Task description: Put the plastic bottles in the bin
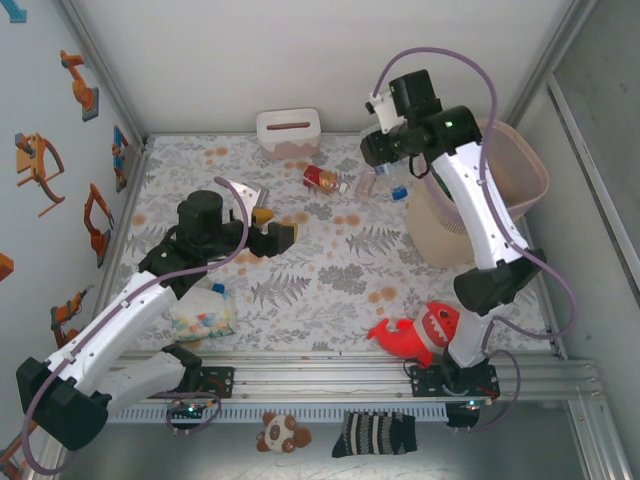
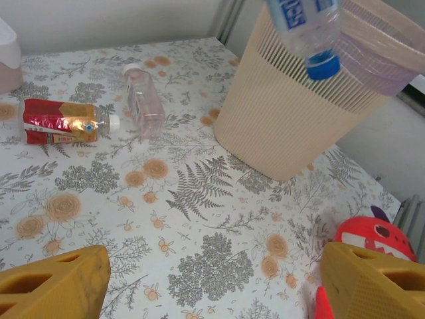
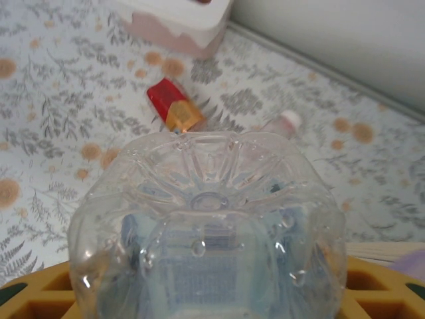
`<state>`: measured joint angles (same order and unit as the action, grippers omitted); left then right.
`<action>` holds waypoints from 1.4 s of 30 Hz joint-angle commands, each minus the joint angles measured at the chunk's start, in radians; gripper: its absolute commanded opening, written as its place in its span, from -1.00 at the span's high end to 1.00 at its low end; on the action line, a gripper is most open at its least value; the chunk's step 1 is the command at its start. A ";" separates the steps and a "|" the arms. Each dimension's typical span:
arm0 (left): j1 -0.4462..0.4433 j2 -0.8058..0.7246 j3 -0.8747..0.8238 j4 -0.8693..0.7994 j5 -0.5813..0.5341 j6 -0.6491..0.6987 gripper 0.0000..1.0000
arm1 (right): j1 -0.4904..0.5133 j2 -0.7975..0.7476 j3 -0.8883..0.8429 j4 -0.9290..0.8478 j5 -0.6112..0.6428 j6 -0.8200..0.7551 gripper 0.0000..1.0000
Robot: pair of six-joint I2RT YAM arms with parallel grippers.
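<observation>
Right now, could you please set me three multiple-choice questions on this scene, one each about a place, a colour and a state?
1. Relative to the bin, the red-labelled bottle is:
A) outside it
B) inside it
C) balanced on its rim

2. The cap of the held bottle in the right gripper is:
A) red
B) blue
C) white

3. The left gripper is:
A) shut on a bottle
B) open and empty
C) shut on a toy

Answers:
1. A, since the bottle lies on its side on the table, well left of the bin.
2. B, since the left wrist view shows a blue cap pointing down beside the bin's rim.
3. B, since its two yellow fingers stand far apart with nothing but table between them.
</observation>
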<state>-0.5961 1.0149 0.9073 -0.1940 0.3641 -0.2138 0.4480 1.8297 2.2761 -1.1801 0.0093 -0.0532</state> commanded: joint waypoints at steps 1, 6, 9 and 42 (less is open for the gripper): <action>-0.007 0.004 -0.008 0.031 0.027 -0.015 -0.64 | -0.014 -0.058 0.050 -0.007 0.080 -0.023 -0.10; -0.007 0.011 -0.007 0.039 0.031 -0.010 -0.64 | -0.062 -0.122 0.083 0.028 0.144 -0.032 -0.10; -0.007 0.022 -0.004 0.045 0.035 -0.006 -0.64 | -0.114 -0.163 0.075 0.071 0.188 -0.031 -0.10; -0.005 0.136 0.104 0.017 0.117 0.050 -0.64 | -0.477 -0.139 -0.445 0.300 0.364 -0.159 -0.14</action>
<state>-0.5961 1.1442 0.9798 -0.1612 0.4530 -0.1814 -0.0162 1.6760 1.8481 -0.9169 0.4156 -0.2363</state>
